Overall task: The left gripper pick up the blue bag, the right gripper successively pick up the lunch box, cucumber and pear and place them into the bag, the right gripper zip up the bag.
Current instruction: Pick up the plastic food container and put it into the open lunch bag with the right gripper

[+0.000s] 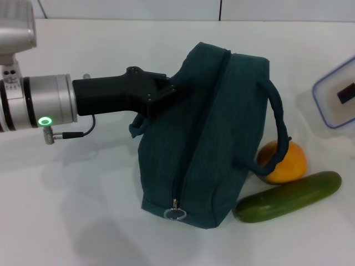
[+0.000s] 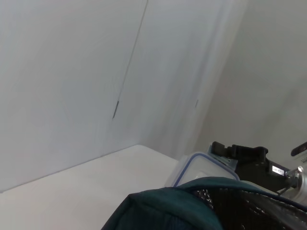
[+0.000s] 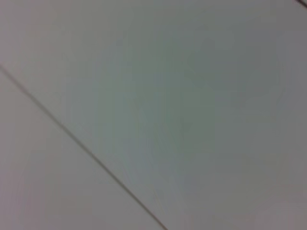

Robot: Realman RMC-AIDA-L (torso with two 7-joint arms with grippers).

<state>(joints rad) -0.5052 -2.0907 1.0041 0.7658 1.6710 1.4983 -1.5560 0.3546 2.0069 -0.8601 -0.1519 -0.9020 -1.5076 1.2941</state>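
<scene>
The blue bag [image 1: 211, 138] stands on the white table, unzipped, with its ring pull [image 1: 175, 213] at the near end. My left gripper [image 1: 166, 90] reaches in from the left and is shut on the bag's left handle at the upper side. The pear [image 1: 285, 162] lies against the bag's right handle, and the cucumber [image 1: 289, 197] lies just in front of it. The lunch box [image 1: 335, 94] sits at the right edge, and it also shows past the bag [image 2: 172, 211] as the lunch box [image 2: 201, 165]. Beyond it is the black right gripper [image 2: 240, 152].
White table [image 1: 83, 221] all around, with a white wall [image 2: 72, 72] behind it. The right wrist view shows only a pale surface with one dark seam.
</scene>
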